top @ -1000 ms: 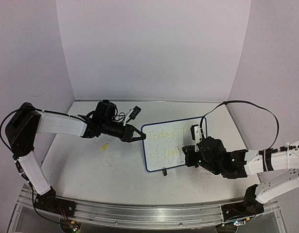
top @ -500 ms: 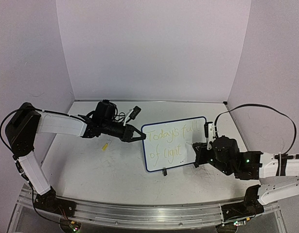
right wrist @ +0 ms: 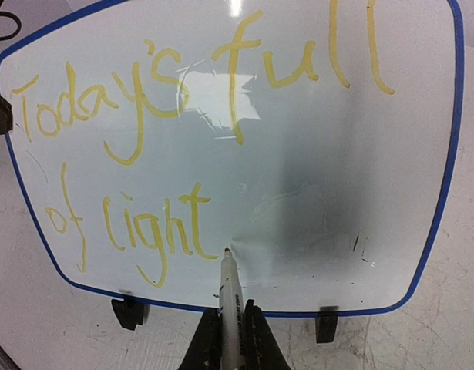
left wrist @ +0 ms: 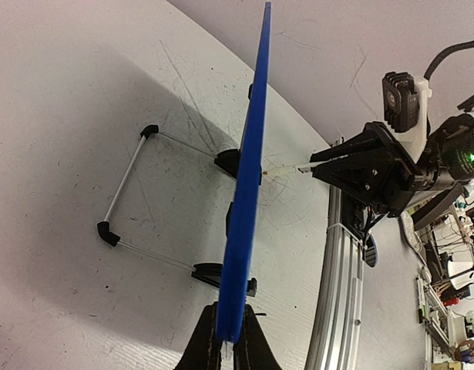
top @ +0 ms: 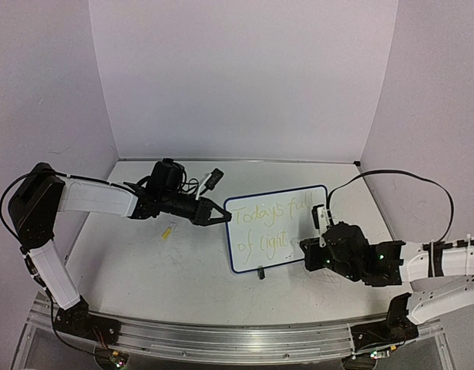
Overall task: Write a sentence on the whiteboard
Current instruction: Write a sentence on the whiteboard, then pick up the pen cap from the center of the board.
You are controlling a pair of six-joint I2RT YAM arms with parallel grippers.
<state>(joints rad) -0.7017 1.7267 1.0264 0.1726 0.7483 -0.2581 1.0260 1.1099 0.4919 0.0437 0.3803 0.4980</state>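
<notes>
The whiteboard [top: 277,226] stands upright mid-table, its blue frame [left wrist: 248,193] edge-on in the left wrist view. The sentence [right wrist: 183,100] reads "Today's full of light" in pale yellow on two lines. My left gripper [top: 225,218] is shut on the board's left edge, its black fingers [left wrist: 206,347] clamping the frame. My right gripper [top: 307,248] is shut on a white marker [right wrist: 229,289]. The marker's tip meets the board just right of the "t" in "light", near the bottom edge.
A small yellow cap [top: 168,230] lies on the table left of the board. The board's wire stand [left wrist: 129,185] reaches out behind it. An aluminium rail [top: 237,339] runs along the near edge. Walls close in the back and both sides.
My right gripper drew back to the right off the board's right half, uncovering "full", then came in again lower, by the end of "light". The left arm and the board stayed still.
</notes>
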